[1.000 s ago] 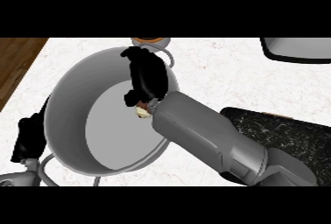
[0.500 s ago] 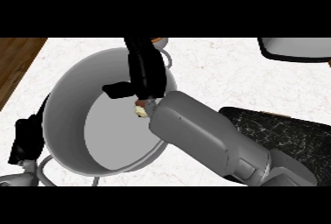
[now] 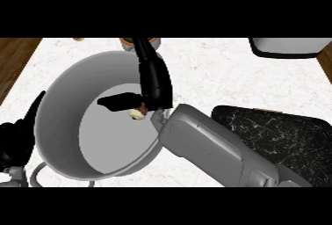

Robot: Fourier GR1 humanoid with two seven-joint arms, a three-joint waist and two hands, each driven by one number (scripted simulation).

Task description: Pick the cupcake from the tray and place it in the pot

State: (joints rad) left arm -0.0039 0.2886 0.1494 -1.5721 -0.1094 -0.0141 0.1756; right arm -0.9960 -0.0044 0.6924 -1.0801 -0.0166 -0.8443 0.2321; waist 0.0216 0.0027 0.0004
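Cupcake [image 3: 137, 114] under right hand [image 3: 154, 83]

1. Our right hand [image 3: 154, 83] has straightened: the fingers [image 3: 144, 50] now point up past the pot [image 3: 97, 132] rim, where a second ago they were curled.
2. Our thumb [image 3: 120, 102] now juts left over the pot's inside, away from the fingers.

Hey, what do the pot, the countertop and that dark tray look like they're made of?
The pot looks like matte grey metal: uniform grey walls with soft shading and no sharp glare. The countertop looks like white stone, perhaps marble, given its faint speckled veining. The tray looks like dark stone or a stone-patterned slab, black with pale cracks; which one the look leaves open.
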